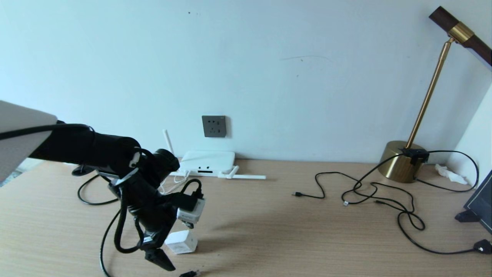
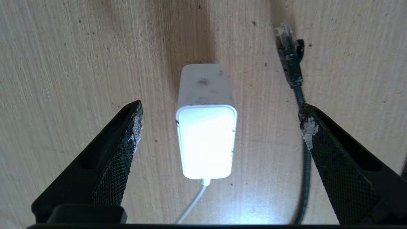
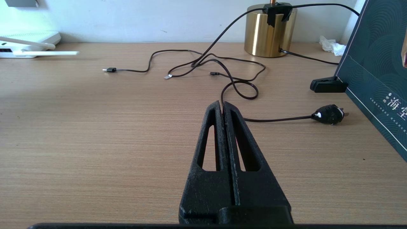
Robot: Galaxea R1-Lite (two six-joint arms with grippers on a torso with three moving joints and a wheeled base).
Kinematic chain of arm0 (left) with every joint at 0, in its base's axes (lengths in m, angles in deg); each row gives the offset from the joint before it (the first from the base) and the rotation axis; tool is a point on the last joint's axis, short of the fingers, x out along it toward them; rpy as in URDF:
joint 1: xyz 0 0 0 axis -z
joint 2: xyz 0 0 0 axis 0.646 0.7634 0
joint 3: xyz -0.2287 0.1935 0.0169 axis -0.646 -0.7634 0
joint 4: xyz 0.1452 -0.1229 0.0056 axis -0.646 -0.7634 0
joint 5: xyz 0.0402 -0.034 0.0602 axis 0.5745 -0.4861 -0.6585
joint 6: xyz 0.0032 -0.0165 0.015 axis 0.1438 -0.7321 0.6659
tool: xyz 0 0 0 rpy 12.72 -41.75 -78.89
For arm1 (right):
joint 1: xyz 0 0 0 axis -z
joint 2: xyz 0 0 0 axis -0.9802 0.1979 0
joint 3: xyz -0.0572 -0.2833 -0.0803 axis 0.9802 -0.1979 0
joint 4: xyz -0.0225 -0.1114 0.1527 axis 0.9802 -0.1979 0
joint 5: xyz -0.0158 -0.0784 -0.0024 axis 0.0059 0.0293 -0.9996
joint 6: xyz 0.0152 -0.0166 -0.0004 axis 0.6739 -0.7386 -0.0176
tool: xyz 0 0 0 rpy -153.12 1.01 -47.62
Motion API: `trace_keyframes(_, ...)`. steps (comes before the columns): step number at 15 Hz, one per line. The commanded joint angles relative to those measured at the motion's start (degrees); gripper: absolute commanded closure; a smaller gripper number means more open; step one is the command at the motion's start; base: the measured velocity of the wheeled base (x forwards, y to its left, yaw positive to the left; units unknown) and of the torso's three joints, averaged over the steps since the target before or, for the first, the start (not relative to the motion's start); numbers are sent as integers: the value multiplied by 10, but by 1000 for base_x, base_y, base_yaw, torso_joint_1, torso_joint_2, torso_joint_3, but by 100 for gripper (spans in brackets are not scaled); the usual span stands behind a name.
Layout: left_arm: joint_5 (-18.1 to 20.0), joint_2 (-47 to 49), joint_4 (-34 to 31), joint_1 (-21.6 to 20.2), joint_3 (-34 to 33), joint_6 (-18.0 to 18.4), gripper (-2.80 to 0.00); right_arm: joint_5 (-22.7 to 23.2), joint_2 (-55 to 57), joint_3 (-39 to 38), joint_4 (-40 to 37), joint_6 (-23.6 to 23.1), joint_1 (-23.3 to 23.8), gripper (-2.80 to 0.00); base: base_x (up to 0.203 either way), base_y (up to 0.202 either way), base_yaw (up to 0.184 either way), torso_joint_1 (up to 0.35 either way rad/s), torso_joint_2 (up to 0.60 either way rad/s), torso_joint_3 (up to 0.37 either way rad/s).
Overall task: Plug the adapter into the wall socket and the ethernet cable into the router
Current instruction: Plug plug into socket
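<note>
**Ana:** Head view first. What does the adapter (image 1: 181,241) look like?

**Ben:** A small white cube standing on the wooden desk (image 1: 269,223) near its front edge, towards the left. The left gripper (image 1: 161,257) hangs right over it, pointing down, partly hiding it. The black ethernet cable (image 1: 189,273) ends at the very front edge, just beside the adapter.

**Ana:** And the places they go?

**Ben:** The dark-grey wall socket (image 1: 214,126) sits on the wall above the desk's back edge. The white router (image 1: 208,163) lies right below it against the wall, one antenna upright, one flat on the desk. Bare desk lies between adapter and router. Thin black cables (image 1: 369,192) and a brass lamp (image 1: 403,163) fill the right back corner, well apart.

**Ana:** Left wrist view?

**Ben:** The adapter (image 2: 206,140) is a rounded white block with a thin white cord (image 2: 194,203) leaving its near face. The left gripper (image 2: 219,124) stands wide open, the adapter between the fingers (image 2: 114,159), touching neither. The ethernet cable (image 2: 294,73) with its clear tip lies just beside the adapter and runs under one finger.

**Ana:** Right wrist view?

**Ben:** The right gripper (image 3: 222,106) is closed on nothing, fingers pressed together, low over open desk (image 3: 95,133). Ahead lie thin cables (image 3: 229,76), a black plug (image 3: 329,114), the lamp (image 3: 270,30) and a dark box (image 3: 378,70). The router (image 3: 28,41) shows at the far back edge.
</note>
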Motion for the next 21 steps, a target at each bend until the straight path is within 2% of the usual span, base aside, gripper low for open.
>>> trace_keyframes(1, 1, 12, 3, 1, -1, 8, -280, -1, 0, -5, 0, 0, 0, 0, 0, 0, 0, 0, 0, 0)
trace_keyframes(7, -1, 15, 19, 12, 0, 9, -280, 0, 0, -5, 0, 0, 0, 0, 0, 0, 0, 0, 0, 0)
trace_keyframes(21, -2, 10, 12, 14, 0, 9, -280, -1, 0, -5, 0, 0, 0, 0, 0, 0, 0, 0, 0, 0)
